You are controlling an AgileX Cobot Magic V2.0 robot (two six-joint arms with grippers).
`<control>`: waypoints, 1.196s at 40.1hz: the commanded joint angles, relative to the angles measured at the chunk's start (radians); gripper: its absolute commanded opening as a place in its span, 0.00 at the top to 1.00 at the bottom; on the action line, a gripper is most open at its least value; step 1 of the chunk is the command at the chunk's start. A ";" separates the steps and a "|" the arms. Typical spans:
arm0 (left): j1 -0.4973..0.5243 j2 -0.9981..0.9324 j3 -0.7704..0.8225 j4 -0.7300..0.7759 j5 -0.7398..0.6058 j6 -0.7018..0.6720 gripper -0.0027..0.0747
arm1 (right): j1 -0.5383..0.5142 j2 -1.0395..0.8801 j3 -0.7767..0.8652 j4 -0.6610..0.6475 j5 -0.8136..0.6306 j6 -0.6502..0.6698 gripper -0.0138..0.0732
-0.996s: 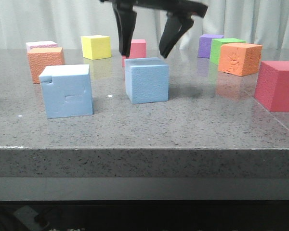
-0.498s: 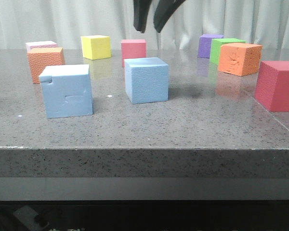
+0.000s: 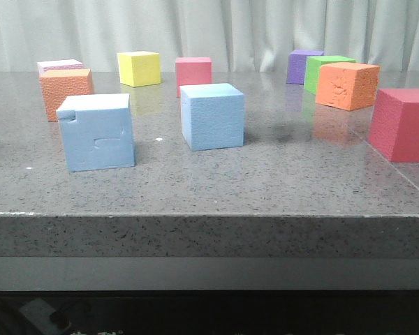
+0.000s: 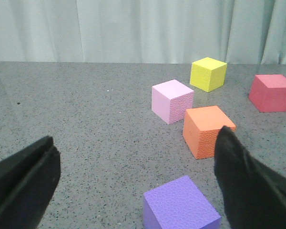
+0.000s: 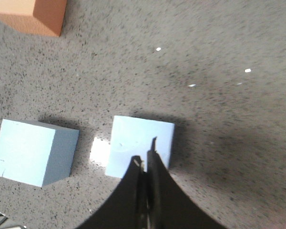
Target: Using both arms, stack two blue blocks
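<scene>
Two light-blue blocks stand apart on the table. The notched blue block (image 3: 98,132) is front left and the plain blue block (image 3: 212,116) is at the centre. No gripper shows in the front view. In the right wrist view my right gripper (image 5: 145,155) is shut and empty, high above the plain blue block (image 5: 133,138), with the other blue block (image 5: 33,151) beside it. My left gripper (image 4: 136,136) is open with nothing held, over a purple cube (image 4: 181,206); neither blue block shows in that view.
Behind the blue blocks stand orange (image 3: 66,91), pink (image 3: 59,66), yellow (image 3: 140,68) and red (image 3: 194,72) cubes. At the right are purple (image 3: 302,64), green (image 3: 325,68), orange (image 3: 348,85) and large red (image 3: 403,124) cubes. The table's front edge (image 3: 209,216) is near.
My right gripper was open just above the plain blue block. It has risen out of the top of the front view and its fingers have shut. The blocks have not moved.
</scene>
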 commanded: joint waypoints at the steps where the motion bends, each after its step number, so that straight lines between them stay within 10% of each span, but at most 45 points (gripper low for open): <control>1: -0.005 0.005 -0.035 -0.006 -0.085 -0.008 0.14 | -0.055 -0.112 0.017 -0.013 0.026 -0.021 0.96; 16: -0.005 0.005 -0.035 -0.006 -0.085 -0.008 0.14 | -0.292 -0.408 0.395 -0.013 -0.084 -0.051 0.96; 48: -0.005 0.005 -0.035 -0.006 -0.085 -0.008 0.14 | -0.299 -1.340 1.433 -0.043 -0.776 -0.179 0.96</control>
